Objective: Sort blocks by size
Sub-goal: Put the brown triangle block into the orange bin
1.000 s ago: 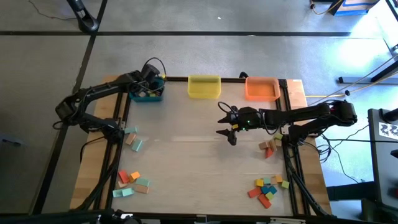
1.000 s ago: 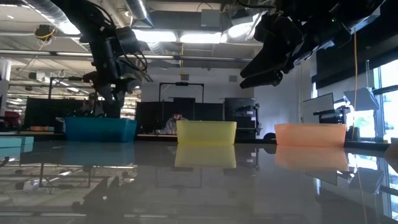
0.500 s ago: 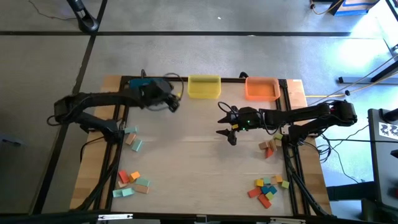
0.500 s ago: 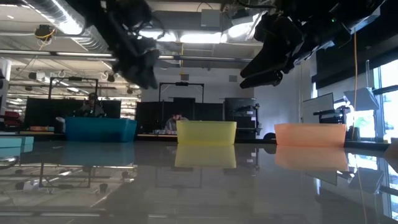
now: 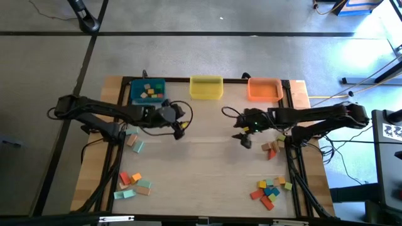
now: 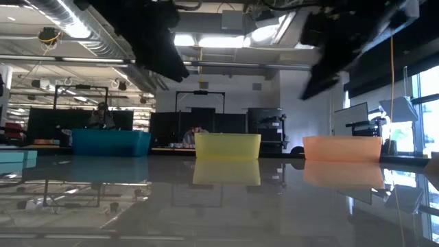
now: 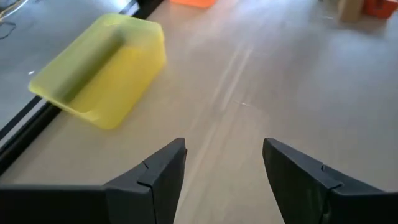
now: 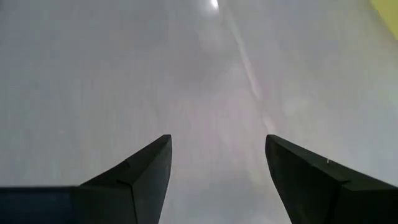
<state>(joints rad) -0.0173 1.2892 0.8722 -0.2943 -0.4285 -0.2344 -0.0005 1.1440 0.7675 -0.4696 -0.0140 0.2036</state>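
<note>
Small coloured blocks lie in groups on the table: three by the left edge (image 5: pixel 133 140), several at the near left (image 5: pixel 134 184), two tan and red ones at the right (image 5: pixel 271 149), several at the near right (image 5: pixel 269 190). Several blocks lie in the blue bin (image 5: pixel 147 91). My left gripper (image 5: pixel 181 128) is open and empty above the table's middle left; it also shows in the left wrist view (image 7: pixel 224 163). My right gripper (image 5: pixel 244 134) is open and empty above the middle right, left of the tan blocks; it also shows in the right wrist view (image 8: pixel 217 162).
The blue bin, a yellow bin (image 5: pixel 206 86) and an orange bin (image 5: pixel 264 88) stand in a row along the far edge. The yellow bin also shows in the left wrist view (image 7: pixel 99 68). Bare pale surface lies between the two grippers in the table's middle.
My left gripper has left the blue bin and swung toward the table's near side and right, out over the middle left. My right gripper has gone a little toward the right edge and the tan blocks. The blocks have kept still.
</note>
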